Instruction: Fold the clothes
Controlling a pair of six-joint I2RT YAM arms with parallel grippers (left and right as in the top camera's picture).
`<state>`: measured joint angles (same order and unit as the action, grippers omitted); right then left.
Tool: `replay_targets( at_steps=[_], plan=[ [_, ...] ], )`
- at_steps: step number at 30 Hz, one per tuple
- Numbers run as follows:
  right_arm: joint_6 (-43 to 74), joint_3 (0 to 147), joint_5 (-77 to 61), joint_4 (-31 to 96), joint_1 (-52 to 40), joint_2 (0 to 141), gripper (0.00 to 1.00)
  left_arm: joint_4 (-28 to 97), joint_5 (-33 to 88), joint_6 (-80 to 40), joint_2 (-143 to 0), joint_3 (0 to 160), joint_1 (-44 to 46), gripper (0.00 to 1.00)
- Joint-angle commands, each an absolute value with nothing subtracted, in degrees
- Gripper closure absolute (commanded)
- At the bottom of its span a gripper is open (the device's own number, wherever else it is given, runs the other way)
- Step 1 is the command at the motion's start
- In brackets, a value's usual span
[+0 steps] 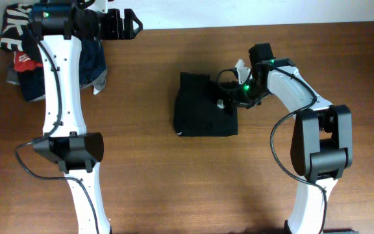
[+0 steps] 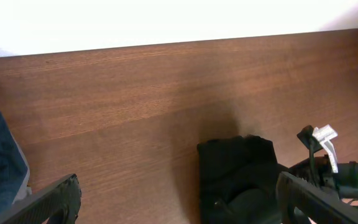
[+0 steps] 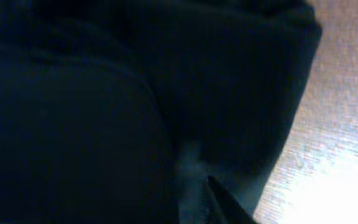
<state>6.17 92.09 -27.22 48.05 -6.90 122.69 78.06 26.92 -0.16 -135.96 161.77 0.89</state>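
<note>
One black T-shirt (image 1: 200, 114), apparently folded

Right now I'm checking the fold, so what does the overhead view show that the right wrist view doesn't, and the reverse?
Only overhead: the whole folded black short-sleeved T-shirt as a rough square, the right gripper at its right edge, the open left gripper far off, and a pile of navy, red and white-lettered black garments. Only right wrist: a close look at the dark fabric's edge against the wood, too dim for detail. Both: the black shirt lying on the brown wooden table.
</note>
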Motion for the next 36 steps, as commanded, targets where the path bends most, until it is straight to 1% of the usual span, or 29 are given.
replay_targets(
  at_steps=[1, 6, 11, 15, 23, 24, 26, 27, 29, 33, 36],
  plan=[
    [6.31, 92.92, -28.47, 47.27, -6.70, 121.23, 0.96, 78.11, 26.52, 0.95, -134.78, 161.34, 1.10, 0.00],
    [6.52, 93.03, -28.56, 48.01, -4.84, 119.81, 0.96, 78.11, 26.52, 0.95, -134.82, 161.34, 1.10, 0.01],
    [6.50, 93.84, -28.49, 50.46, 0.38, 116.31, 0.96, 78.11, 26.52, 0.97, -134.89, 161.34, 1.10, 0.01],
    [6.26, 93.76, -27.73, 52.31, 4.32, 116.90, 0.96, 78.11, 26.50, 0.97, -134.89, 161.34, 1.10, 0.01],
    [6.28, 93.06, -24.36, 52.86, 4.91, 121.73, 0.96, 78.43, 25.47, 1.83, -134.93, 161.34, 1.10, 0.01],
    [6.31, 93.06, -24.14, 52.93, 4.91, 122.21, 0.94, 78.54, 25.45, 1.83, -134.93, 161.34, 1.10, 0.01],
    [6.28, 93.06, -23.64, 53.39, 4.97, 122.23, 0.43, 78.61, 25.47, 1.83, -134.93, 161.34, 1.10, 0.01],
    [6.28, 93.21, -23.62, 53.71, 4.97, 122.04, 0.34, 78.61, 25.45, 1.83, -134.93, 161.34, 1.10, 0.01],
    [6.26, 94.28, -23.73, 55.16, 5.19, 121.43, 0.29, 78.65, 25.47, 1.85, -134.93, 161.34, 1.10, 0.01],
    [2.55, 98.15, -23.79, 59.57, 5.37, 118.80, 0.29, 78.74, 25.47, 2.31, -134.93, 161.34, 1.10, 0.01],
    [-3.36, 100.90, -24.43, 62.94, 4.32, 115.61, 0.29, 78.74, 25.45, 2.94, -134.93, 161.34, 1.10, 0.01]
  ],
)
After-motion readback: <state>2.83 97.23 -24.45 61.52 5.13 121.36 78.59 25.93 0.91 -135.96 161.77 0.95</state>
